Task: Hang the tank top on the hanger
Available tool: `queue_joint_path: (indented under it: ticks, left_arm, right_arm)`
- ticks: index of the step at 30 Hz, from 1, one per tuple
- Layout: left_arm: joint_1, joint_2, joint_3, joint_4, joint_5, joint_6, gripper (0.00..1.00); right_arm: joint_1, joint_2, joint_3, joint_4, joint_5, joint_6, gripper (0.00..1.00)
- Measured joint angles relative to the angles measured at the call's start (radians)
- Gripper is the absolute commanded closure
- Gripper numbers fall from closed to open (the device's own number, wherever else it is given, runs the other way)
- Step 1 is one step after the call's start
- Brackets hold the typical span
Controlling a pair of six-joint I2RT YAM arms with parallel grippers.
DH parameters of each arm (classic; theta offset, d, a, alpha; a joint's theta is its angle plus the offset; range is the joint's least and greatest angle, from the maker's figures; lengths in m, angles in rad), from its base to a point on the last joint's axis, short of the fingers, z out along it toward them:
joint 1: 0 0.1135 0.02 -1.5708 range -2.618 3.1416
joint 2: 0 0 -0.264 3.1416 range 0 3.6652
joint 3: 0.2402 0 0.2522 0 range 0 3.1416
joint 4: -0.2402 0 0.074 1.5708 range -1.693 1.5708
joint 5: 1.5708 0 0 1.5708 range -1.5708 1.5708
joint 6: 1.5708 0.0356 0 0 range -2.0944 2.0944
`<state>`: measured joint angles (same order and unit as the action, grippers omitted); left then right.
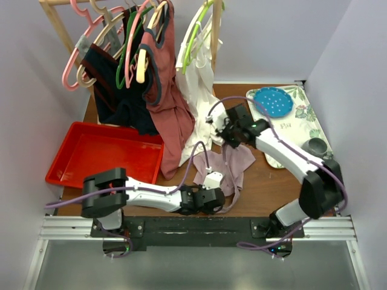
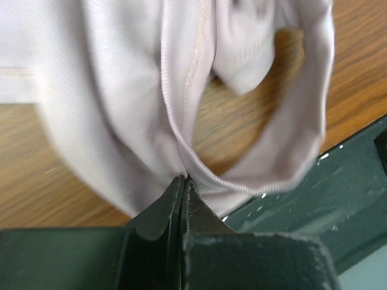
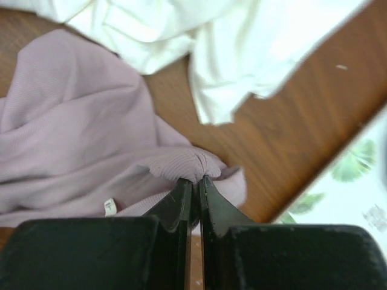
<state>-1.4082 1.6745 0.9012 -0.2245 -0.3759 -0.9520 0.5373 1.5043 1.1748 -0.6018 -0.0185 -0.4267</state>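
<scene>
Hanging clothes (image 1: 163,90) and a red tray (image 1: 60,170) block the left; table (image 1: 266,183) right of the tank top (image 1: 240,162) seems passable.

1. At your left, a red tray (image 1: 66,158) sits on the table (image 1: 266,187), its right end just beside the hanging clothes.
2. Behind the tray you see a wooden rack (image 1: 55,24) crowded with hangers and garments.
3. A rust-red top (image 1: 172,109) with dark trim hangs there, and its hem reaches down by the tray's right end.
4. A dark garment (image 1: 118,96) hangs to the left of that top.
5. A white garment (image 1: 196,90) droops from a green hanger (image 1: 192,39), with its lower end lying on the wood.
6. At your right, a blue dotted dish (image 1: 273,101) rests on a leaf-print mat (image 1: 305,124). A dark round object (image 1: 317,145) sits at the mat's near end.
</scene>
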Motion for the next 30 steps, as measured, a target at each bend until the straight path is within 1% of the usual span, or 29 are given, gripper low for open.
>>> queue_joint_path:
  ticks: [3, 5, 7, 9, 11, 12, 13, 15, 16, 17, 18, 19, 20, 21, 23, 24, 26, 27, 30]
  left_arm:
    - [0.014, -0.097, -0.032, -0.045, -0.034, 0.002, 1.0]
    - [0.043, -0.2, -0.059, -0.077, -0.056, 0.006, 1.0]
    - [0.1, -0.344, -0.095, -0.097, -0.068, 0.023, 1.0]
    - [0.162, -0.5, -0.124, -0.101, -0.075, 0.058, 1.0]
    - [0.198, -0.632, -0.153, -0.086, -0.071, 0.103, 1.0]
    - [0.203, -0.688, -0.166, -0.08, -0.06, 0.126, 1.0]
    - [0.204, -0.724, -0.177, -0.076, -0.044, 0.143, 1.0]
    - [0.204, -0.767, -0.197, -0.074, -0.007, 0.178, 1.0]
    - [0.204, -0.777, -0.208, -0.075, 0.012, 0.191, 0.99]
    - [0.204, -0.782, -0.222, -0.076, 0.033, 0.204, 0.93]
    - [0.204, -0.782, -0.237, -0.077, 0.054, 0.213, 0.8]
    - [0.204, -0.781, -0.256, -0.082, 0.076, 0.222, 0.73]
    - [0.204, -0.781, -0.268, -0.091, 0.093, 0.233, 0.66]
    - [0.204, -0.782, -0.278, -0.101, 0.11, 0.238, 0.54]
    - [0.204, -0.786, -0.28, -0.122, 0.132, 0.261, 0.43]
    - [0.204, -0.792, -0.278, -0.131, 0.138, 0.27, 0.32]
    - [0.204, -0.809, -0.258, -0.176, 0.141, 0.295, 0.24]
    - [0.204, -0.814, -0.24, -0.197, 0.141, 0.312, 0.23]
    - [0.204, -0.83, -0.147, -0.274, 0.122, 0.356, 0.19]
  right_arm:
    - [-0.09, -0.102, 0.04, -0.042, -0.039, 0.0, 0.94]
    - [-0.164, -0.163, 0.076, -0.063, -0.074, 0.0, 0.88]
    - [-0.224, -0.231, 0.095, -0.072, -0.097, 0.0, 0.82]
    - [-0.267, -0.312, 0.092, -0.088, -0.118, -0.006, 0.81]
    - [-0.285, -0.398, 0.053, -0.093, -0.135, -0.022, 0.75]
    - [-0.288, -0.437, 0.02, -0.101, -0.139, -0.032, 0.71]
    - [-0.29, -0.472, -0.023, -0.107, -0.143, -0.042, 0.64]
    - [-0.291, -0.521, -0.109, -0.13, -0.149, -0.07, 0.55]
    - [-0.292, -0.541, -0.161, -0.153, -0.15, -0.088, 0.45]
    - [-0.292, -0.554, -0.217, -0.174, -0.149, -0.109, 0.42]
    - [-0.293, -0.556, -0.257, -0.196, -0.145, -0.124, 0.39]
    - [-0.293, -0.556, -0.286, -0.219, -0.136, -0.133, 0.33]
    - [-0.294, -0.556, -0.319, -0.244, -0.126, -0.15, 0.3]
    - [-0.296, -0.558, -0.336, -0.274, -0.116, -0.164, 0.25]
    - [-0.296, -0.566, -0.341, -0.31, -0.093, -0.181, 0.23]
    - [-0.296, -0.573, -0.339, -0.319, -0.085, -0.187, 0.22]
    - [-0.296, -0.581, -0.314, -0.341, -0.083, -0.196, 0.21]
    - [-0.296, -0.581, -0.293, -0.353, -0.09, -0.198, 0.16]
    - [-0.298, -0.549, -0.192, -0.383, -0.196, -0.198, 0.14]
